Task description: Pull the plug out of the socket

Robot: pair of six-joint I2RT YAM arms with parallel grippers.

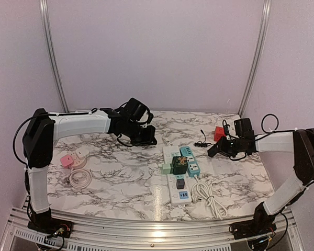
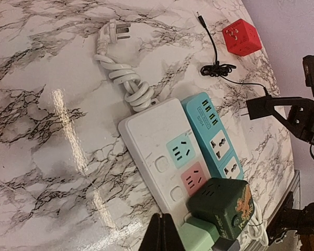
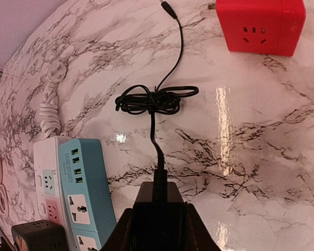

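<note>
Plug [image 3: 158, 206] is free of the blue socket strip [image 3: 86, 188], gripped in the right pincer [image 3: 157, 230] at frame bottom; left pincer [image 2: 162, 232] closed, empty. Task looks practically finished.

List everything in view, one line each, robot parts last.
table: 1, white marble, under everything
white power strip: 1, white, centre
blue power strip: 1, blue, against the white strip's right side
cube adapter: 1, dark green, on the strips
mint adapter: 1, pale green, beside the cube adapter
red cube: 1, red, far right
black plug: 1, black, held, cable coiled on table
pink cube: 1, pink, left
left gripper: 1, black, shut, empty
right gripper: 1, black, gripping black plug
</note>
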